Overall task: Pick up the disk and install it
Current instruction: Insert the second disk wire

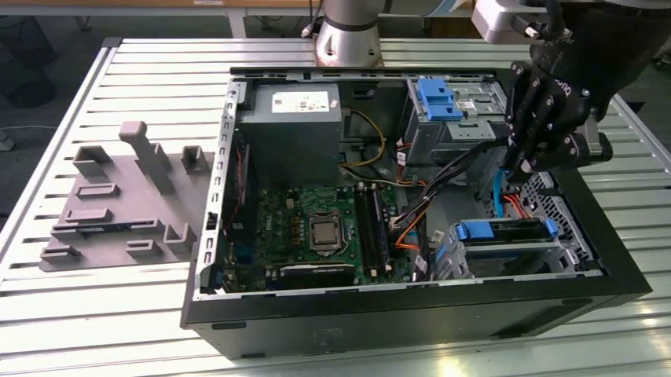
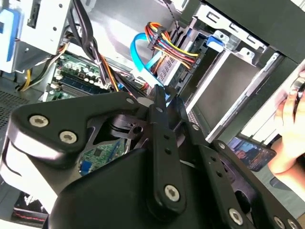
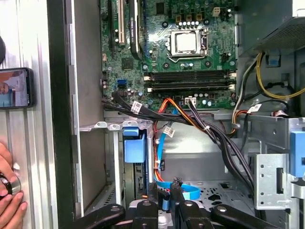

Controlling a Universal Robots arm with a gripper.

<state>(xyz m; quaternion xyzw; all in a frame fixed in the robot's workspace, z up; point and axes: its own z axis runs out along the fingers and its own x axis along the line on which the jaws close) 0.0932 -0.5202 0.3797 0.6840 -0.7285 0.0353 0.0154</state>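
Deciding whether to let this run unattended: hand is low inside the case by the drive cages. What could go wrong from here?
1. Snag: the hand sits right at the loose blue cable, with the black cable bundle close by. A move could drag or unplug them.
2. Person: a person's fingers rest just outside the case wall, near a phone, possibly within the arm's sweep.

Open computer case (image 1: 419, 314), motherboard (image 1: 314, 228) inside — grey fixture block (image 1: 126, 204) beside, phone (image 3: 16, 88)
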